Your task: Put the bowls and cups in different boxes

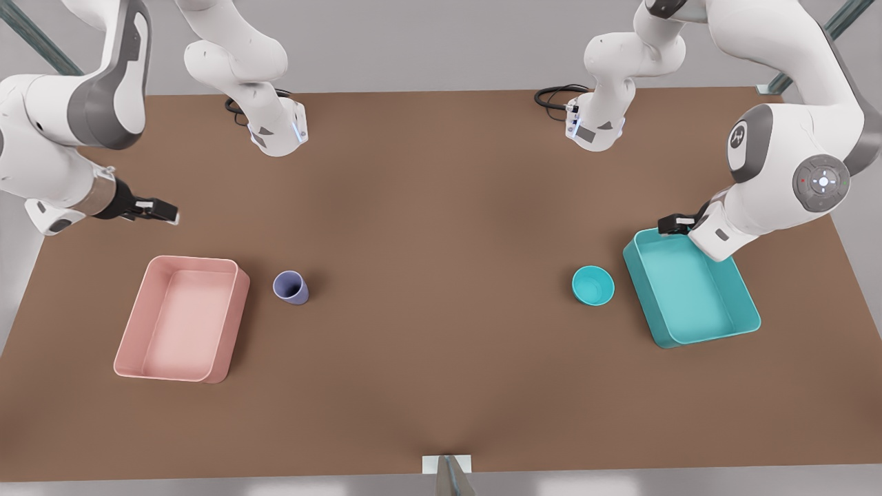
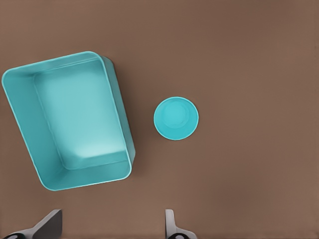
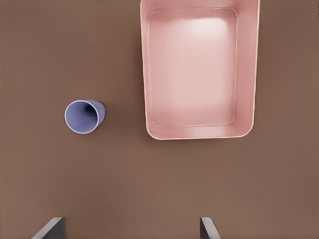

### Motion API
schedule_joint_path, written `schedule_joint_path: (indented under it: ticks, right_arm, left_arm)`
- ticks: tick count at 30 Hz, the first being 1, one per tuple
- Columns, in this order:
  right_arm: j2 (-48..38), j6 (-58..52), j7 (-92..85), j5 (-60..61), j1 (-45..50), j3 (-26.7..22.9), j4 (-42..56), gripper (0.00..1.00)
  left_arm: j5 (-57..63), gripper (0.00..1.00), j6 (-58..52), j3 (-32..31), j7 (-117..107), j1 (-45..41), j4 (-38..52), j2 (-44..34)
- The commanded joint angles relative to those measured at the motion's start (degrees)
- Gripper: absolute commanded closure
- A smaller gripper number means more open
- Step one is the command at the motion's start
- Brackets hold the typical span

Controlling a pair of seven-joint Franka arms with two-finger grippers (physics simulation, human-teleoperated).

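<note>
Bowl beyond spread left jaws

Sim'd robot lab bench: bare brown tabletop, two white arms, grey backdrop w/ metal struts.

Teal box empty on the brown table, small teal bowl upright just beside it — apart, not touching — left gripper above, fingers spread wide
</note>
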Motion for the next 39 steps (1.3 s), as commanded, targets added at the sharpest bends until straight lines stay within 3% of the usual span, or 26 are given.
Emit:
schedule_joint_path:
  ticks: [1, 4, 8, 12, 16, 19, 23, 24, 25, 27, 29, 33, 37, 39]
  right_arm:
    - [0.06, 0.59, 0.32, 0.12, 3.05, -0.40, 0.10, 0.00]
    - [2.08, 0.77, 0.32, -0.05, 3.23, -0.23, 1.24, 0.00]
    - [7.88, 8.05, 4.00, 1.87, 8.85, 0.04, 1.86, 0.00]
    - [15.35, 16.84, 7.17, 4.07, 11.58, 0.04, 1.42, 0.00]
    - [16.76, 25.37, 10.87, 3.90, 14.13, 0.04, -4.64, 0.00]
    - [15.62, 31.61, 11.04, 3.99, 14.13, 0.04, -11.94, 0.00]
    - [20.45, 37.85, 12.01, 4.51, 14.04, 0.04, -11.94, 0.00]
    - [20.63, 38.91, 12.18, 4.51, 14.04, 0.04, -12.29, 0.00]
    - [20.71, 38.91, 12.18, 4.51, 13.95, 0.04, -12.38, 0.00]
    - [19.57, 44.44, 12.18, 4.51, 13.86, 0.04, -18.18, 0.00]
    - [19.22, 45.24, 12.18, 4.60, 13.60, 0.12, -19.67, 0.00]
    - [18.96, 46.47, 12.10, 4.60, 12.81, 0.04, -21.52, 0.00]
    - [20.45, 46.03, 12.10, 4.60, 12.72, 0.04, -20.99, 0.00]
    - [20.98, 46.03, 12.10, 4.60, 12.63, 0.04, -21.34, 0.00]
  left_arm:
    - [-0.05, 0.00, -0.10, -0.01, 1.42, 0.00, 0.02, -0.03]
    - [0.65, 0.00, 2.00, -0.71, 0.81, -4.74, -0.24, 4.53]
    - [3.90, 0.00, 19.75, -0.54, -0.95, -10.10, -4.62, 14.90]
    - [3.99, 0.00, 39.35, -0.54, -4.12, -11.07, -15.87, 16.67]
    - [4.08, 0.00, 49.29, -0.45, -4.12, -11.86, -23.53, 18.25]
    - [4.08, 0.00, 49.29, -0.45, -4.03, -11.77, -25.46, 19.04]
    - [4.08, 0.00, 49.03, -0.45, -4.03, -11.51, -27.75, 20.36]
    - [4.08, 0.20, 48.85, -0.45, -4.12, -11.42, -27.75, 20.71]
    - [4.16, 0.29, 48.85, -0.36, -4.12, -11.42, -27.66, 21.15]
    - [4.25, 0.64, 48.85, -0.27, -4.20, -11.42, -27.57, 21.41]
    - [4.25, 0.79, 48.85, -0.27, -6.04, -11.42, -27.57, 21.41]
    - [4.16, 0.79, 48.33, -0.27, -11.23, -11.77, -27.31, 20.18]
    - [4.08, 0.79, 34.71, 0.25, -15.36, -11.51, -24.50, 10.96]
    - [4.43, 0.79, 22.76, 1.04, -18.88, -10.99, -18.61, 8.14]
